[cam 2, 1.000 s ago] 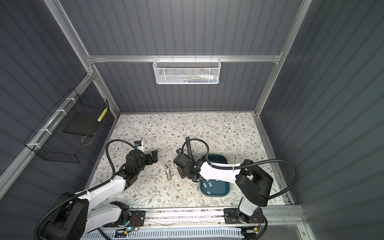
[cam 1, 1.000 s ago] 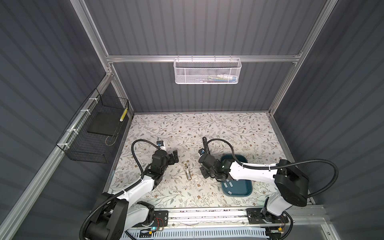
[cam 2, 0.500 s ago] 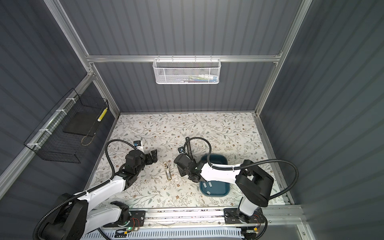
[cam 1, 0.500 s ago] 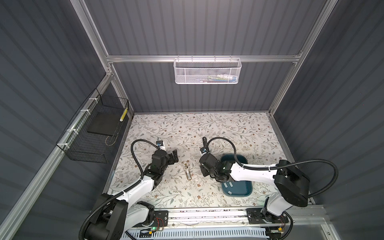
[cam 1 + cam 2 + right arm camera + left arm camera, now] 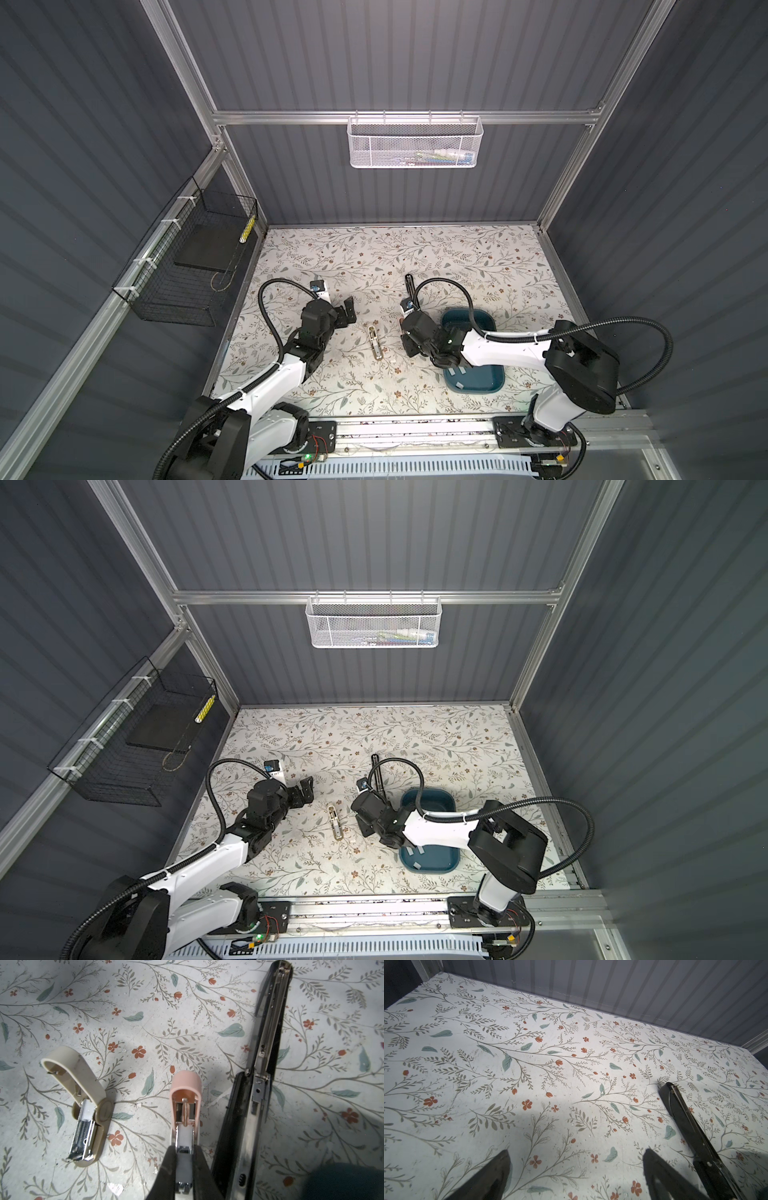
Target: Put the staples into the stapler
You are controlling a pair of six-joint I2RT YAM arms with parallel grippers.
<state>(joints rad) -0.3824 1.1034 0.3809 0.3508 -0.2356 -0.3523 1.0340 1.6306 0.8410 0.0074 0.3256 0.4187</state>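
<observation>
**Item:** staple strip, pale grey, pinched between the nearly closed right jaws. It is lined up with the open magazine of the pink stapler, just ahead of the tips.

**Change:** only a slight shift of the right arm is noted over the last second. The strip is judged not yet seated, and fine alignment is taken to be in hand.

**Flanking the jaws:** beige stapler and black stapler, both opened.

**Behind the jaws:** teal tray, spare strips inside.

**Left jaws:** spread wide, empty, held above the counter, well apart.
</observation>
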